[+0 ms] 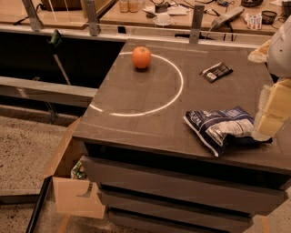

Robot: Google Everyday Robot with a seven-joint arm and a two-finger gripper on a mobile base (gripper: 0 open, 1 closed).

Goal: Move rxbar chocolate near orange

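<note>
The orange point(141, 57) sits at the far left of the dark countertop point(136, 123), on a white circle line. The rxbar chocolate point(216, 71), a small flat black bar with a white end, lies flat at the far right of the counter, well to the right of the orange. My gripper point(272, 111) is at the right edge of the view, pale yellow, hanging over the right end of the chip bag. It is nearer the front than the bar and holds nothing that I can see.
A blue-and-white chip bag point(220, 127) lies at the front right of the counter. An open cardboard box point(75, 191) stands on the floor at the counter's left. Cluttered wooden desks point(182, 13) and metal rails run behind.
</note>
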